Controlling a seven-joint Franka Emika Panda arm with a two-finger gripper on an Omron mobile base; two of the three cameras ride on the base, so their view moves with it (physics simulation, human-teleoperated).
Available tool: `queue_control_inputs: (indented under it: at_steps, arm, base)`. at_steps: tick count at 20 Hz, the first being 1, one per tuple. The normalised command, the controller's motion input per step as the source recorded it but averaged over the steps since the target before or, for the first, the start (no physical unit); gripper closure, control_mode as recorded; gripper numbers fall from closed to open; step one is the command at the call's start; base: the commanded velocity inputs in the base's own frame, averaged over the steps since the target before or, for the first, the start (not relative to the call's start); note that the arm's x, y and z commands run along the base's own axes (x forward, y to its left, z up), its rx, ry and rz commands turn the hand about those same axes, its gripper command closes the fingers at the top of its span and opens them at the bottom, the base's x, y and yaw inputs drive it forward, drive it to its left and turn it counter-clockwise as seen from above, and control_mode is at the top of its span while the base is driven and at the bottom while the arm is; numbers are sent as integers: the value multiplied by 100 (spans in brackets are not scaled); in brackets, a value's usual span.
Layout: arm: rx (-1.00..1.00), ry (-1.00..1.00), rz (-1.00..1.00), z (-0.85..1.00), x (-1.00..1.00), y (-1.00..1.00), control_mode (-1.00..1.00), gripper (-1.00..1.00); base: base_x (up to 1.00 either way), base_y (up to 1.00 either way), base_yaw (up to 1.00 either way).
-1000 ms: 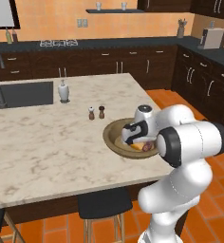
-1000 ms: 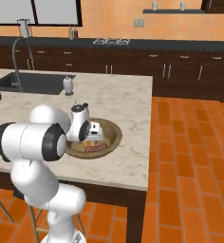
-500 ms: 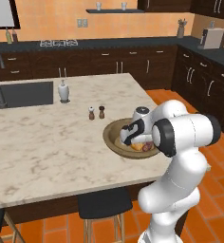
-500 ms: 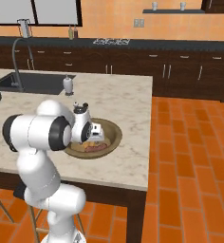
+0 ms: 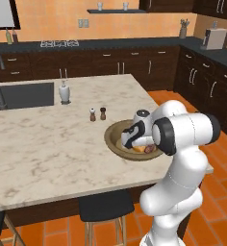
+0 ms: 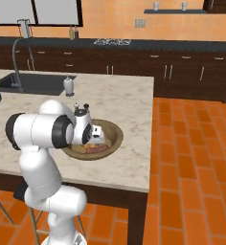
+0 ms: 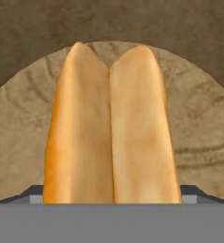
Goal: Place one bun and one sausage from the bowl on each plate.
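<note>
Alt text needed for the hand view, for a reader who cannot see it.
A split golden bun seen close up, running lengthwise up the frame, lying in the brown wooden bowl. The bowl's darker rim arcs across the top, and the bun's near end runs down between two dark finger tips at the bottom corners.

Home kitchen: marble island (image 5: 48, 144), sink (image 5: 21, 94), dark cabinets (image 5: 134, 65).

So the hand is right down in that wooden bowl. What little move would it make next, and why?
Probably close the gripper on the bun, then lift. In the hand view the bun lies in the bowl, lengthwise between the fingertips, which sit at its sides.
</note>
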Motion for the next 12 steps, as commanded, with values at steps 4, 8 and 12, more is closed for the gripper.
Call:
queue_control_inputs:
  at_steps: [4,8,12]
  arm:
    - [-1,-1,0,44,0,18,-100,100]
    - [0,0,2,100,-17,12,-100,100]
    - [0,6,2,100,-62,0,-100,100]
  base:
    - [0,0,0]
    - [0,0,0]
    - [0,0,0]
